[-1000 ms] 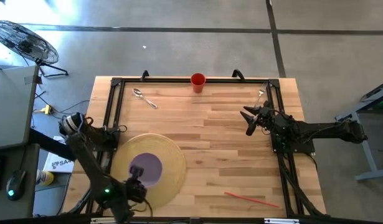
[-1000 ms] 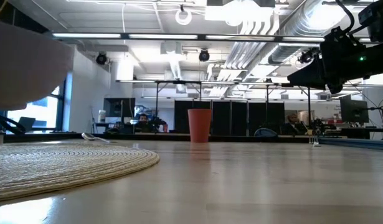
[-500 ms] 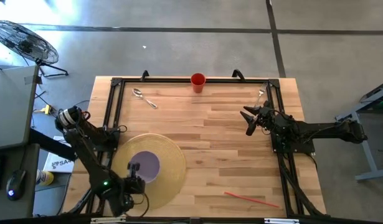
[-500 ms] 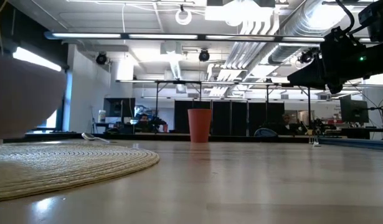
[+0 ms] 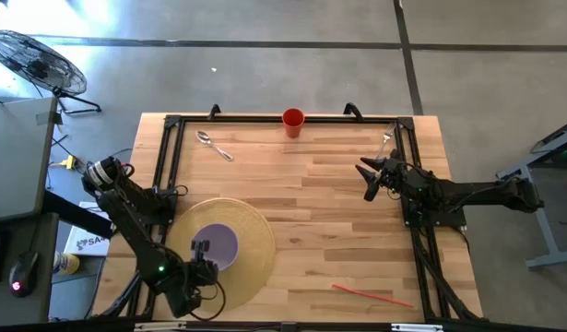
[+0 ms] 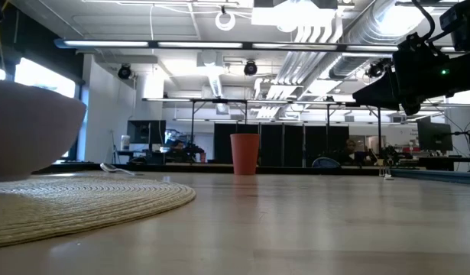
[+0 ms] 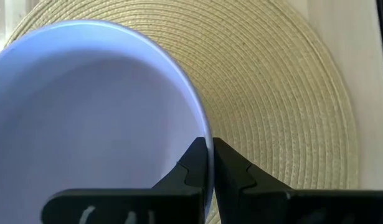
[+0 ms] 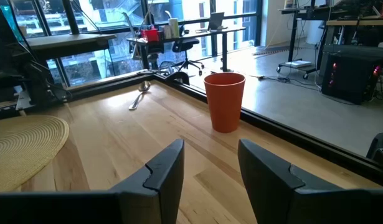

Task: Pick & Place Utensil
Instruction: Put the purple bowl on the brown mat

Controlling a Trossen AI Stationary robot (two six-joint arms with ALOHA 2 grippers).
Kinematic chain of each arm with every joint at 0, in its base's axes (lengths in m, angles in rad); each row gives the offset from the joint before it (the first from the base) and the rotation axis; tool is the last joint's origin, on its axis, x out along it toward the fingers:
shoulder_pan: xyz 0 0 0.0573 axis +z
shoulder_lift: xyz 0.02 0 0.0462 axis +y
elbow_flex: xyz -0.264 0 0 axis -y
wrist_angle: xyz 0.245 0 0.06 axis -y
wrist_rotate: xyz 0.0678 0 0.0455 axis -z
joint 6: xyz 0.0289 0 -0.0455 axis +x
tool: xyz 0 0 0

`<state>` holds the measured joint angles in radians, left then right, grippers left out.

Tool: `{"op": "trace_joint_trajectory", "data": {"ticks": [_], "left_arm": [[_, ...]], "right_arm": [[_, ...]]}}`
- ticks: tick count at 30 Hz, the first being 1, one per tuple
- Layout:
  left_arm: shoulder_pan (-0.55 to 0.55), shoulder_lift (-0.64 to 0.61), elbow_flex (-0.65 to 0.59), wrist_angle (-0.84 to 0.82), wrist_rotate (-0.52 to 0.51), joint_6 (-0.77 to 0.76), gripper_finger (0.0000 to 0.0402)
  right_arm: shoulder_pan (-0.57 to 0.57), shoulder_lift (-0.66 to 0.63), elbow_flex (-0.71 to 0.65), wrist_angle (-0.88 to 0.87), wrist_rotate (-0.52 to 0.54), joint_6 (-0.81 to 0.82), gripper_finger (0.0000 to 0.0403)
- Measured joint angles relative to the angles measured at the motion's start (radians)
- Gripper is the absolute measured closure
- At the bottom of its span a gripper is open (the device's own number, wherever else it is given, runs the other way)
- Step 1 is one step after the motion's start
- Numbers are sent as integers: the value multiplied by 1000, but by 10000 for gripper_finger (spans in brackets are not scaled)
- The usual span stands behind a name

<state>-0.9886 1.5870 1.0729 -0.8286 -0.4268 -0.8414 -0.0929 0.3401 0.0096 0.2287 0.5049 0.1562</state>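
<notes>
A lavender bowl [image 5: 220,243] sits on a round woven placemat [image 5: 255,231] at the table's near left; it fills the left edge of the low view [image 6: 28,130]. My left gripper [image 5: 200,251] is shut on it. My right gripper [image 5: 368,180] hangs open above the table's right side, touching nothing; its own view shows the fingers spread [image 8: 210,174]. A metal spoon [image 5: 214,145] lies flat at the far left and a fork [image 5: 386,140] at the far right by the frame rail. My left gripper [image 7: 210,146] pinches the bowl's rim [image 7: 200,121] on its left side, one finger [image 7: 228,162] outside the wall and the other inside. The fingers come from above, pointing down. The bowl stays upright with its base on the placemat [image 7: 291,93].
A red cup [image 5: 293,121] stands upright at the middle of the far edge. A thin red stick [image 5: 371,295] lies near the near right corner. A black frame rail [image 5: 168,157] borders the table. Bare wood spreads across the middle between mat and right arm.
My left gripper has come down and carried the bowl with it: in the low view the bowl hung well above the placemat a second ago and now its base rests on the mat. The hold on the rim has stayed shut.
</notes>
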Motion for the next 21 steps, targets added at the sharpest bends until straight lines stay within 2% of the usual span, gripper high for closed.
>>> {"op": "trace_joint_trajectory", "data": {"ticks": [21], "left_arm": [[0,1,-38,27,13,-44,396]], "right_arm": [[0,0,0,0,0,0,256]]}}
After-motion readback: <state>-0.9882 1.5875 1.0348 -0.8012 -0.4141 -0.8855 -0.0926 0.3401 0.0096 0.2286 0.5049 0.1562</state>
